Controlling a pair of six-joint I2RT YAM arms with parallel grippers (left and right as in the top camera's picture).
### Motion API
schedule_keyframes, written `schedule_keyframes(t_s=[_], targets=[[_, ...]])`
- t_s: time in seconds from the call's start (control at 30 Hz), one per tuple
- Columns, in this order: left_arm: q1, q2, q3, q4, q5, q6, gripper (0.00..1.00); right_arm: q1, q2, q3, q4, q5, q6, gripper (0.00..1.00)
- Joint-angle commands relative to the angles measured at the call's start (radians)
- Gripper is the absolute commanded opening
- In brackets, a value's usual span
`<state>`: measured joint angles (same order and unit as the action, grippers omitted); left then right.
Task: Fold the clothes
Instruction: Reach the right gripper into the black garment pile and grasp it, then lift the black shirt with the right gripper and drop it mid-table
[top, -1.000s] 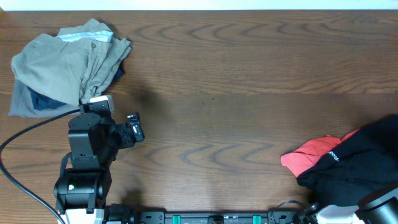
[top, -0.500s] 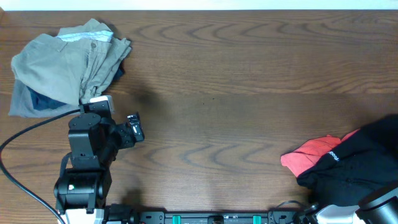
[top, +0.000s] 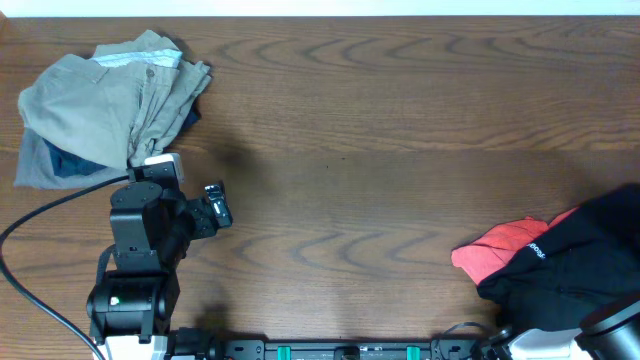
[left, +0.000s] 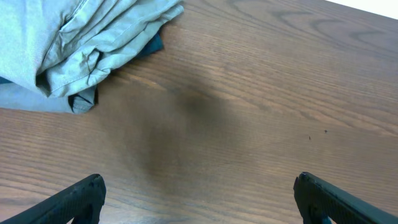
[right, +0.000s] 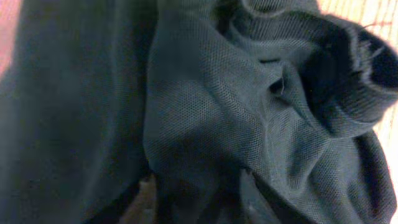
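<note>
Your right hand is buried in the black shirt (right: 205, 124), its grip untellable; pinch one layer only. Left hand (left: 200, 198) hangs spread wide.

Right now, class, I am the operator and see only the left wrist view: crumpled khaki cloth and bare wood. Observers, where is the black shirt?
Observer: The black shirt lies bunched at the near right edge of the table, far from the khaki pile.
Operator: Anything with it?
Observer: A red tee pokes out at its left side.
Operator: And the right wrist view?
Observer: Black knit fabric fills it; whether the shirt is gripped cannot be told.
</note>
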<state>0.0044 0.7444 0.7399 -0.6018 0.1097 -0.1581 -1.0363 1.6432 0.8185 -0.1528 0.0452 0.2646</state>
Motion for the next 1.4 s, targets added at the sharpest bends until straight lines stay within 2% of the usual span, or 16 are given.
schedule_keyframes(t_s=[0.0,0.03,0.23,0.5,0.63,0.83,0.97,1.1,1.2,1.27,1.3,1.37], targets=[[-0.004,-0.001,0.019,0.0,0.013,-0.004,0.98,-0.012,0.031,0.019,0.004,0.011,0.003,0.09],[-0.004,-0.001,0.019,0.0,0.013,-0.004,0.98,-0.012,0.031,0.019,0.006,0.011,0.003,0.01],[-0.004,-0.001,0.019,0.0,0.013,-0.004,0.98,-0.01,-0.031,0.07,0.006,-0.115,0.004,0.01],[-0.004,-0.001,0.019,0.0,0.013,-0.004,0.98,0.028,-0.176,0.345,-0.068,-0.571,0.033,0.02],[-0.004,-0.001,0.019,0.001,0.013,-0.004,0.98,0.159,-0.211,0.504,-0.085,-0.806,0.046,0.01],[-0.004,-0.001,0.019,0.0,0.013,-0.004,0.98,0.478,-0.211,0.586,-0.158,-0.962,0.022,0.02],[-0.004,-0.001,0.019,0.0,0.013,-0.004,0.98,0.7,-0.198,0.586,-0.296,-0.969,-0.093,0.05],[-0.004,-0.001,0.019,0.0,0.013,-0.004,0.98,0.911,-0.18,0.586,-0.548,-0.939,-0.325,0.06],[-0.004,-0.001,0.019,0.0,0.013,-0.004,0.98,1.011,-0.178,0.586,-0.703,-0.775,-0.445,0.04],[-0.004,-0.001,0.019,0.0,0.013,-0.004,0.98,1.048,-0.178,0.586,-0.758,-0.606,-0.457,0.02],[-0.004,-0.001,0.019,0.0,0.013,-0.004,0.98,1.059,-0.178,0.586,-0.776,-0.51,-0.457,0.07],[-0.004,-0.001,0.019,0.0,0.013,-0.004,0.98,1.065,-0.178,0.586,-0.801,-0.337,-0.442,0.04]])
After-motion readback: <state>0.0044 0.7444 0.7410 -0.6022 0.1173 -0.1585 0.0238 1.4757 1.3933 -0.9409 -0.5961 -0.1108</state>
